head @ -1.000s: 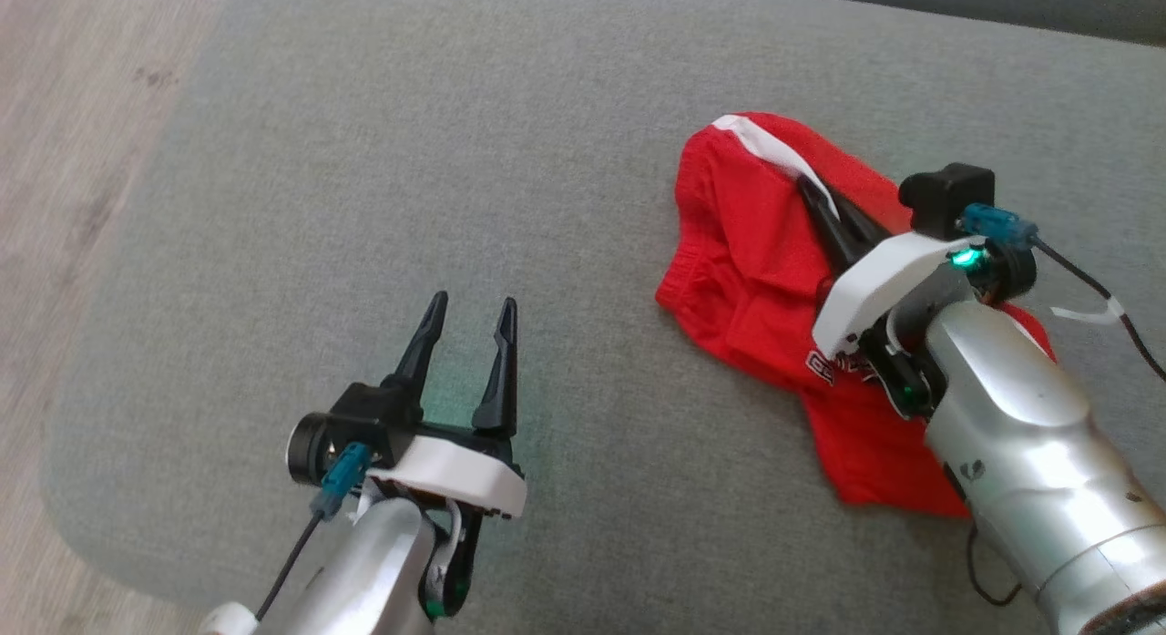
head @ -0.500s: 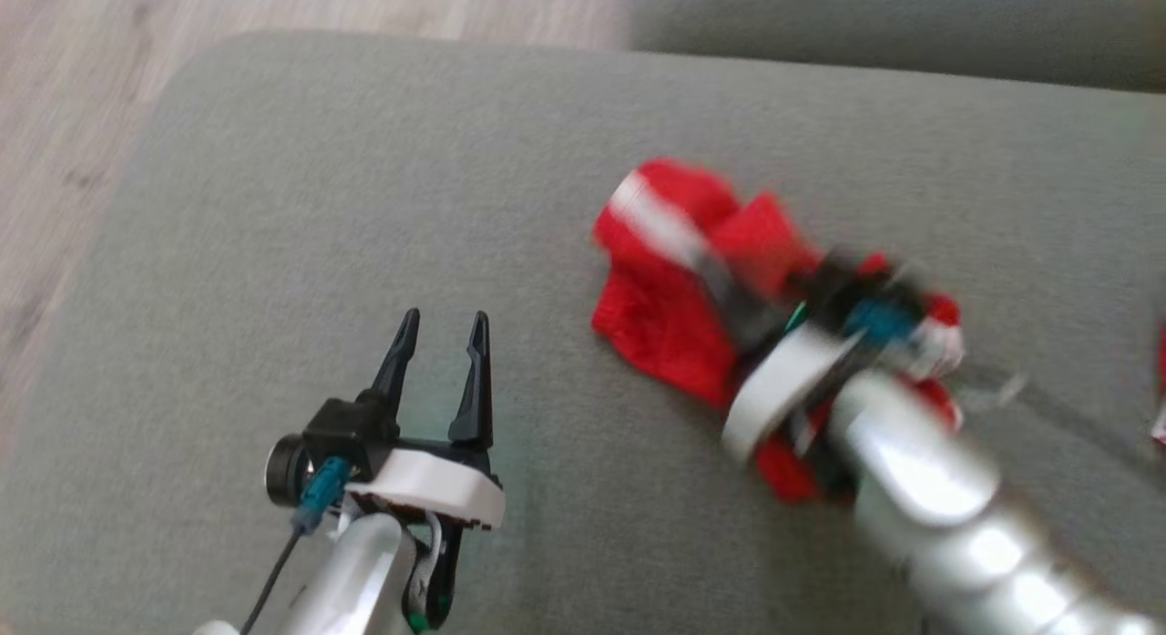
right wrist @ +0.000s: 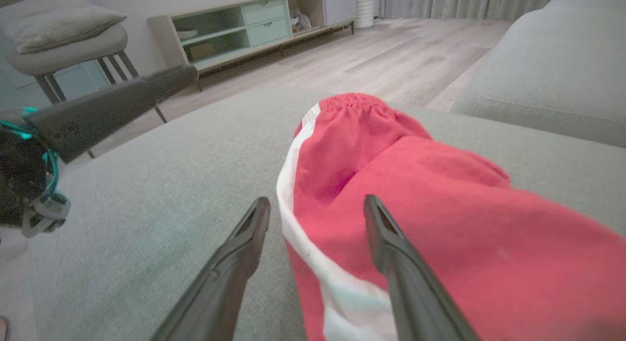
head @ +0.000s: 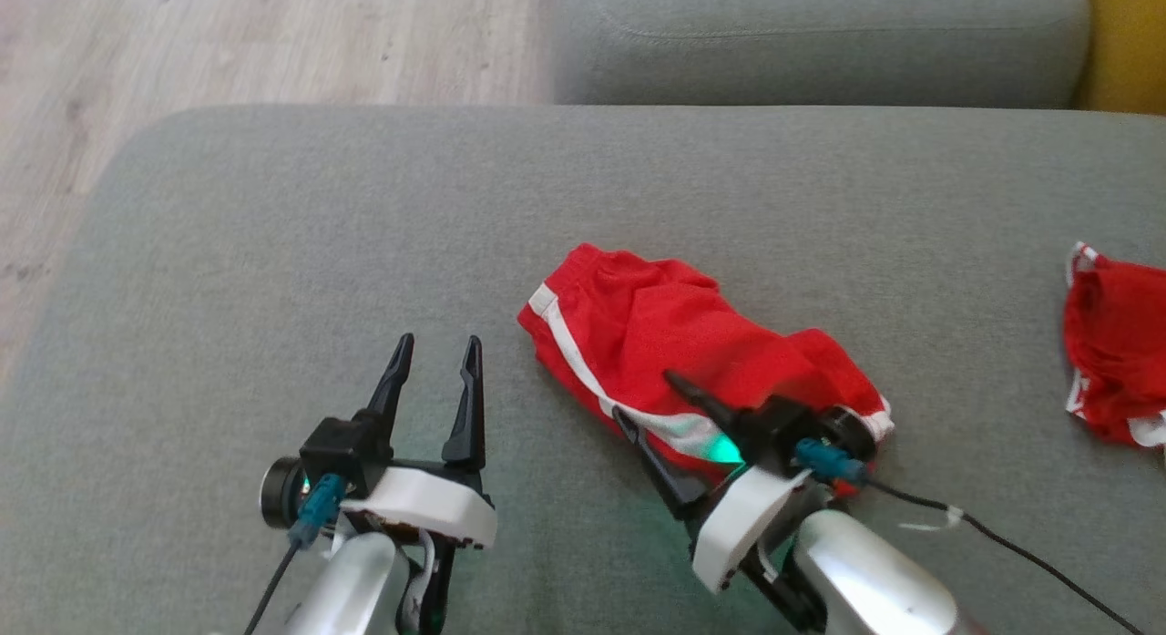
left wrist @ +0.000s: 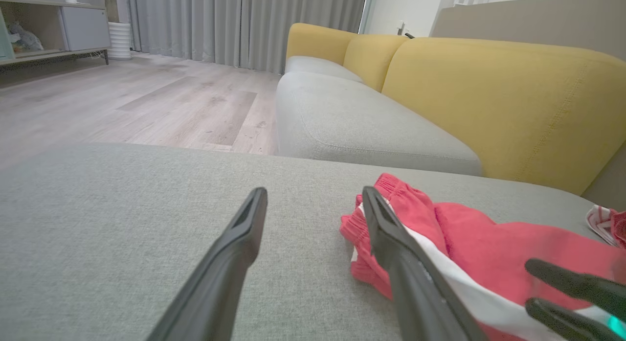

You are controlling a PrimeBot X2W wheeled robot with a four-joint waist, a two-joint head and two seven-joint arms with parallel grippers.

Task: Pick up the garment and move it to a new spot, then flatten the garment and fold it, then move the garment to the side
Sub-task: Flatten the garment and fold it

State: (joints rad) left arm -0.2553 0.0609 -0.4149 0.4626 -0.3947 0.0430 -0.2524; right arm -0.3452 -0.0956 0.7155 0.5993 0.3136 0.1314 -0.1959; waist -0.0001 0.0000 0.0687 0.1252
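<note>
Red garment (head: 674, 343), white side stripe, gathered waistband, bunched mid grey cushion (head: 364, 207). Astride its striped edge, right gripper (head: 645, 395), fingers spread, clamping nothing. Over cushion's near left, left gripper (head: 439, 341), likewise parted, empty.

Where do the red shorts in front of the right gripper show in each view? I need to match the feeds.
Head view: red shorts at centre, slightly right and below the middle.
Left wrist view: red shorts at lower right.
Right wrist view: red shorts from centre to lower right.
Shared landmark: the neighbouring grey sofa seat, at the top in head view, centre in left wrist, upper right in right wrist.
</note>
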